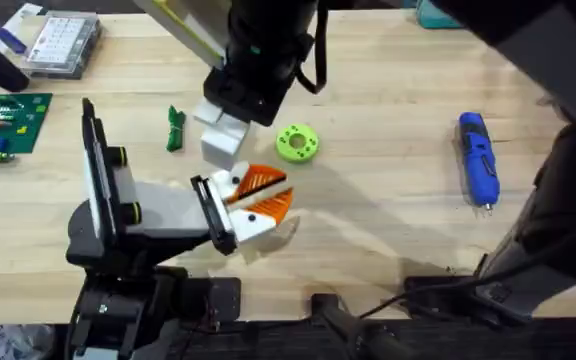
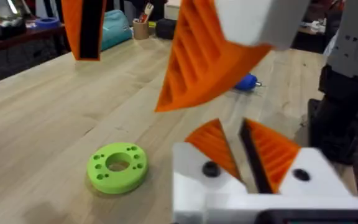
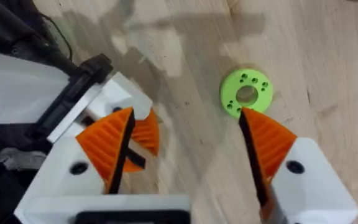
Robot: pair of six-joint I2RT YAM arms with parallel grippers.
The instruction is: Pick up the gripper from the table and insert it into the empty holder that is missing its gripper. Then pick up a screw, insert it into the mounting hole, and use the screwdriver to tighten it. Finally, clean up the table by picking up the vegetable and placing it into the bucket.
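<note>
At the far left of the counter (image 1: 388, 120), a clear parts box (image 1: 63, 42) sits well away from the work. I would guess the screws are in it, though none can be made out. Next comes the black left arm, its pale forearm ending in the holder (image 1: 213, 212). Just beyond the arm lies the vegetable (image 1: 175, 128), not yet binned.

The gripper (image 1: 260, 183) is at the holder's bar, touching its twin wedge (image 1: 273, 208). It looks seated rather than loose, but the angle is poor and I cannot say which of the two is the new one.

I cannot tell whether the left end effector (image 2: 232, 127) is closed or slightly parted. It sits low. The right end effector (image 3: 185, 115) hangs above with its pads wide apart and clamped on nothing. One pad is close over the wedges and the other is near the lime ring (image 1: 296, 142). The screwdriver (image 1: 478, 158) lies well off to the right, untouched.

The main risks from here:
- **Unseating:** the gripper is unscrewed and held only by fit, so a pad that brushes it could slide it off the bar.
- **Misaligned hole:** if the base sits skewed, the mounting hole will not line up, and the screw could tip, drop or cross-thread.
- **Knocked ring:** a sweep toward the screwdriver could knock the ring across the counter.
</note>
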